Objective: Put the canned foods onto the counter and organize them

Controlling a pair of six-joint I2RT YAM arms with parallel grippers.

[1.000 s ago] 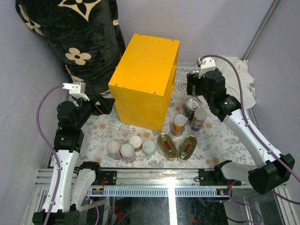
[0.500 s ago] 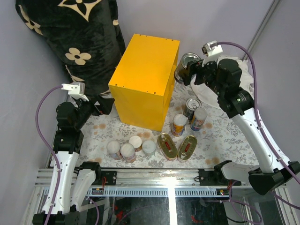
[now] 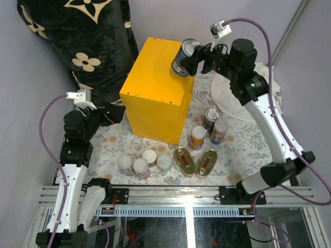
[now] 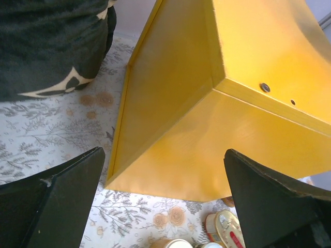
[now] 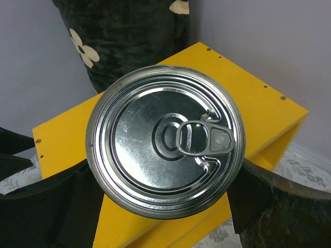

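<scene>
**A:** What do the jaws of the right gripper (image 3: 195, 58) hold?

**B:** They are closed on the sides of a tall, silver-topped metal can (image 5: 164, 140). Its ring-pull lid faces the wrist camera. The side grip leaves the base free, which I think is so the can can be set down standing.

**A:** Where is the can?

**B:** It is in the air and tilted, above the 2 o'clock corner of the bright yellow wooden box cabinet (image 3: 158, 77). It does not touch the cabinet. I judge this to be the carry, with the placing not yet done.

**A:** And the left gripper (image 3: 111, 112)?

**B:** Its jaws are spread wide and hold nothing. It is raised at the cabinet's 9 o'clock, facing the cabinet's side wall. It may be waiting there, out of the way.

**A:** Where are the other tins?

**B:** They are on the floral-patterned mat (image 3: 243, 150):
- **At 5 o'clock of the cabinet:** a second silver-topped can (image 3: 211, 118) and two cartoon-label cans (image 3: 197, 137), close together.
- **At 6 o'clock:** two flat oval gold tins (image 3: 205, 163) lying side by side.
- **At 7 o'clock:** a bunch of small white-lidded cans (image 3: 140, 165).

**A:** What could go wrong?

**B:** The can is tilted, so it has to be levelled before release or it may roll off the top.
</scene>
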